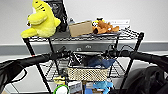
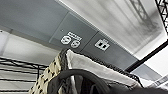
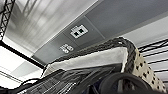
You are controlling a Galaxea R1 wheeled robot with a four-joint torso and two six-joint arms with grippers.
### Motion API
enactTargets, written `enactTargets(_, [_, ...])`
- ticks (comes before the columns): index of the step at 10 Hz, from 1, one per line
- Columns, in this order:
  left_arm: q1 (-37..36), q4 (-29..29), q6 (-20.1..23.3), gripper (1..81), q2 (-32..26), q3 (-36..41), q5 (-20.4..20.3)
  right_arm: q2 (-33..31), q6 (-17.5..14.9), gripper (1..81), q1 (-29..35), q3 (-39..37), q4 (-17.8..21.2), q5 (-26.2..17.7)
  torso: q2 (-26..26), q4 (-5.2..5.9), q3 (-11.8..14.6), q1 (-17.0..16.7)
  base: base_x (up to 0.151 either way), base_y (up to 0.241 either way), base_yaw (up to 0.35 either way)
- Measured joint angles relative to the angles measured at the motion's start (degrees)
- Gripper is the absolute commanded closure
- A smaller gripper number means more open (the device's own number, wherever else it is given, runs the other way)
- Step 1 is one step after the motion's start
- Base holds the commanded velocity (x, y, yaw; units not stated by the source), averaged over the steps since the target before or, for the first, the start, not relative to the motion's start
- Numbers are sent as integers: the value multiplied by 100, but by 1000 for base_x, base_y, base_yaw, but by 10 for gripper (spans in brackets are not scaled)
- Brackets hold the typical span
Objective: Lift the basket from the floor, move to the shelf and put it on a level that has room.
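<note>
Behind everything stands a pale grey wall (image 1: 105, 10) with a darker grey band (image 1: 155, 46) running across it, and this band carries a white socket plate (image 2: 102, 44) and a round-marked plate (image 2: 70, 40). Before the wall is the tall black-posted metal wire rack (image 1: 136, 46). On its top tier, at about 10 o'clock in the head view, sits a big yellow plush toy (image 1: 41, 20); a brown cardboard box (image 1: 80, 28) is near 12 o'clock, and just beside it at 1 o'clock lies a small orange plush animal (image 1: 105, 27). A dark bag (image 1: 58, 11) stands behind the yellow toy.

The small rectangular cream-white basket with perforated woven-look sides (image 1: 87, 73) is at the centre, at the height of the second grey wire grid tier (image 1: 50, 72), with black and blue cloth items (image 1: 100, 62) in it. I cannot tell if it rests fully on the grid.

The left arm (image 1: 35, 59) comes from 9 o'clock and the right arm (image 1: 147, 57) from 3 o'clock. The left gripper (image 1: 65, 53) is at the basket's left end and the right gripper (image 1: 111, 53) at its right end, both close to the rim. If they clamp the basket or are open, I cannot tell.

Under the basket, around 6 o'clock, are a green-rimmed round thing (image 1: 61, 89) and blue packaging (image 1: 101, 86) on a lower tier.
</note>
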Motion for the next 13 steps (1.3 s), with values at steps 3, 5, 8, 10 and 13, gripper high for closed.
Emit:
enactTargets(3, [-96,151,2,811,306,-527,174,423,-37,811,32,-673,-201,-9,2,0,0,2,0,0,0])
enactTargets(5, [-110,182,2,811,262,-499,246,450,-37,811,32,-680,-243,-11,2,0,0,2,0,0,0])
enactTargets(8, [-201,241,0,10,135,-258,183,452,-149,10,32,-675,-333,-52,2,0,0,2,0,0,0])
enactTargets(10, [-196,261,2,10,72,-135,221,475,-168,10,79,-610,-347,-50,2,0,0,2,0,0,0])
enactTargets(13, [-194,262,9,10,-118,38,210,257,-141,10,73,-358,-344,-22,2,0,0,2,0,0,0])
